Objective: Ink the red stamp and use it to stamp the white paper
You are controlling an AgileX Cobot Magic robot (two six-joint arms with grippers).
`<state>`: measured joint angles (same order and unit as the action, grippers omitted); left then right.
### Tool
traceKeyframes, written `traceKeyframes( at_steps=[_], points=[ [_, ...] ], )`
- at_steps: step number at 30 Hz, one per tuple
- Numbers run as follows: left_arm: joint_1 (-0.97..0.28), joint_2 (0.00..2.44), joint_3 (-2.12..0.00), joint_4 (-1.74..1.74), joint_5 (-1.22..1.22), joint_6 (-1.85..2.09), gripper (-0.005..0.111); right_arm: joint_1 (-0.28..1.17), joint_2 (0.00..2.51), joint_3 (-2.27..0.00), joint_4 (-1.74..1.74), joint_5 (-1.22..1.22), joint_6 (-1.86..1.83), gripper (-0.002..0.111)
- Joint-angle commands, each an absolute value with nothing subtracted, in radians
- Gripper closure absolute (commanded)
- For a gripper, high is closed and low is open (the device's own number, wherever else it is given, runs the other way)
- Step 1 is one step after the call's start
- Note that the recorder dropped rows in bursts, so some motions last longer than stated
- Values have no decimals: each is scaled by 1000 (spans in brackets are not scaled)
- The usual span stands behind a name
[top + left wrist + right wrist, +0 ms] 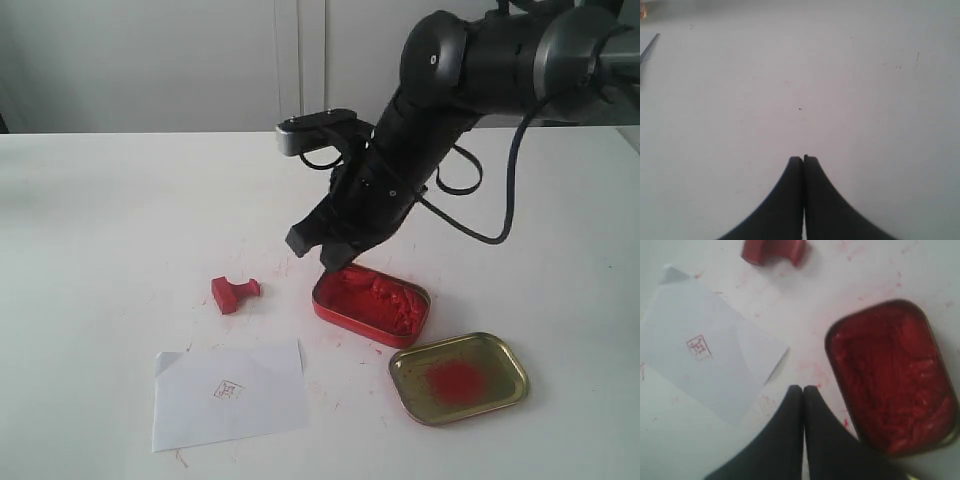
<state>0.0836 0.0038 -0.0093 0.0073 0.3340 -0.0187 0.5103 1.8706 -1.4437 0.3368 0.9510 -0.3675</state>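
Progress: white paper (228, 395) already carries a small red square imprint (228, 390), so by the look of it one inking and pressing is done. What may remain is a cleaner second mark, or nothing.
Red stamp (236, 293): lies tipped on its side on the table, held by nobody, at 9 o'clock from the ink tin (348, 320) and 12 o'clock from the paper.
Right gripper (318, 250): fingers pressed together and empty, moving high above the table.
Left gripper (803, 159): fingers together, nothing between them, over bare tabletop; it does not show in the exterior view.
Gold lid (500, 365): rests open side up at 4 o'clock from the tin, a red smear at its centre.
Surface: white table (120, 200), flecked with faint red marks around the tin, stamp and paper.
Room: pale panelled wall or cabinet fronts behind the table; nothing else can be made out.
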Motion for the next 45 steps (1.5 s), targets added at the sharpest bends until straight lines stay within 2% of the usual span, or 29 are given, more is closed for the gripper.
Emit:
traceKeyframes(
  at_steps=[1, 10, 24, 45],
  points=[
    [88, 0, 0, 8, 340, -20, 107, 470, 1854, -1445, 249, 1005, -191, 108],
    [88, 0, 0, 8, 340, -20, 107, 347, 1846, -1444, 237, 1097, -18, 108],
    [88, 0, 0, 8, 340, -20, 107, 229, 1846, -1444, 96, 1221, 15, 108],
    [88, 0, 0, 8, 340, -20, 107, 55, 1705, -1442, 0, 1221, 31, 108]
  ],
)
